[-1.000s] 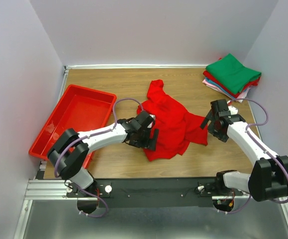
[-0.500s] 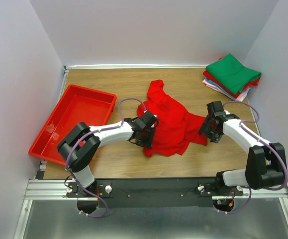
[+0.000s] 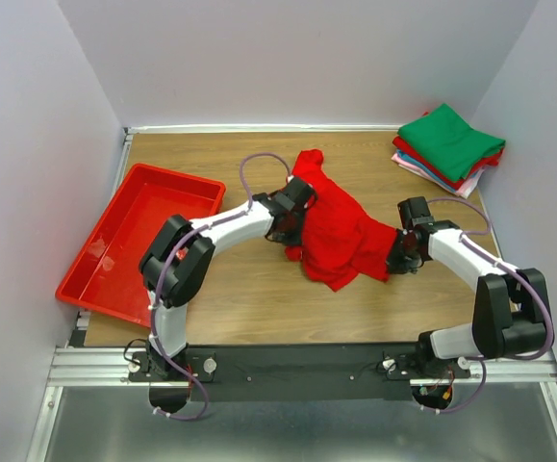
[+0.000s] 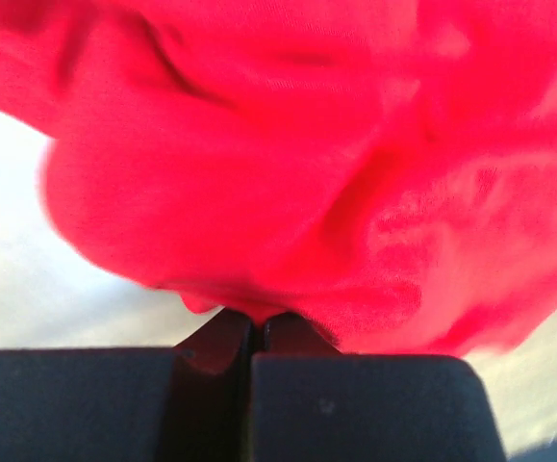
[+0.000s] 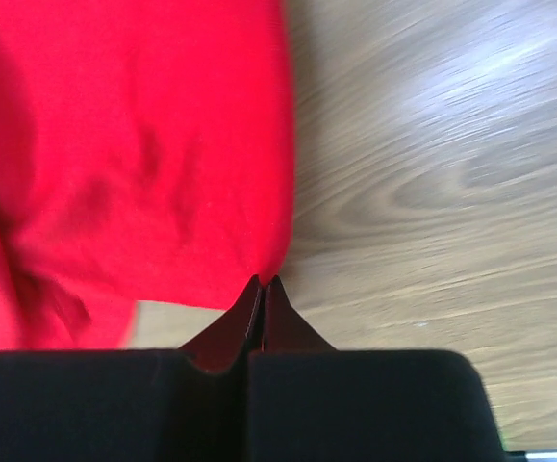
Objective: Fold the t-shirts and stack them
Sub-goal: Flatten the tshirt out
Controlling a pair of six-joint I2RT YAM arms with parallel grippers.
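A bright red t-shirt (image 3: pixel 341 231) lies crumpled in the middle of the wooden table. My left gripper (image 3: pixel 291 229) is at the shirt's left edge, and in the left wrist view its jaws (image 4: pixel 257 320) are shut with a fold of the red cloth (image 4: pixel 288 164) pinched between the tips. My right gripper (image 3: pixel 399 254) is at the shirt's right corner, and in the right wrist view its jaws (image 5: pixel 264 282) are shut on the very edge of the red cloth (image 5: pixel 134 154). A stack of folded t-shirts (image 3: pixel 448 144), green on top, lies at the far right corner.
A red plastic tray (image 3: pixel 139 236) stands on the left side of the table, with nothing visible in it. White walls close in the table at the back and on both sides. Bare wood (image 5: pixel 432 173) shows to the right of the shirt's edge.
Both grippers went from open to shut on the red shirt. The left arm swung away from me along the shirt's left side, and the shirt bunched toward the right.
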